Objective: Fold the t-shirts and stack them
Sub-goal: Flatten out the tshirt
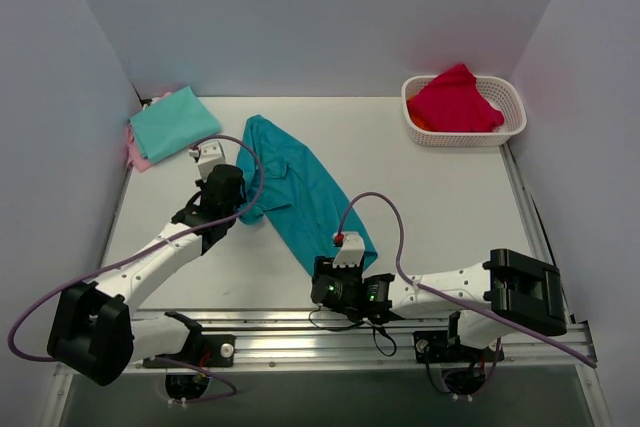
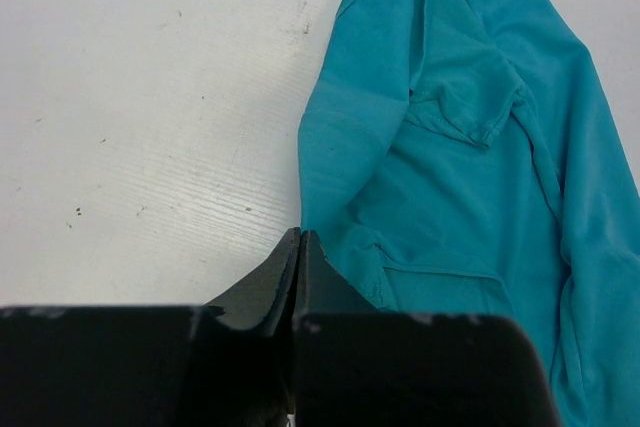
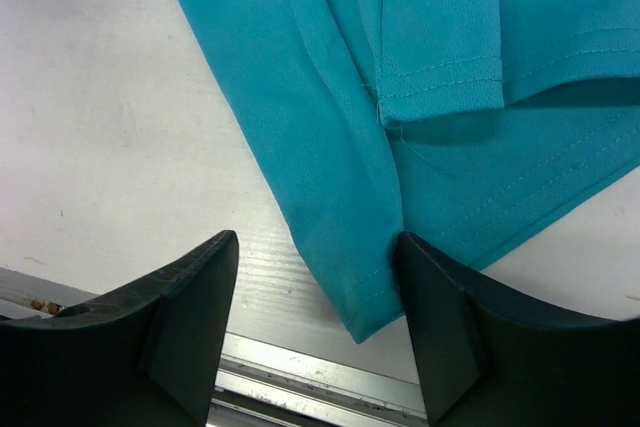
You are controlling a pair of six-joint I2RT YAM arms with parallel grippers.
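A deep teal t-shirt (image 1: 300,192) lies crumpled in a long diagonal strip across the middle of the table. My left gripper (image 1: 238,209) is shut at its left edge. In the left wrist view the closed fingertips (image 2: 298,239) touch the shirt's (image 2: 450,177) edge, and no cloth shows between them. My right gripper (image 1: 340,285) is open at the shirt's near corner. In the right wrist view its jaws (image 3: 315,247) straddle the hemmed corner (image 3: 370,297). A folded mint-green shirt (image 1: 175,122) lies at the back left on a pink one (image 1: 137,155).
A white basket (image 1: 510,122) at the back right holds red cloth (image 1: 455,102). The metal rail (image 3: 320,372) of the table's front edge runs just below the right gripper. White walls close in the left, back and right sides.
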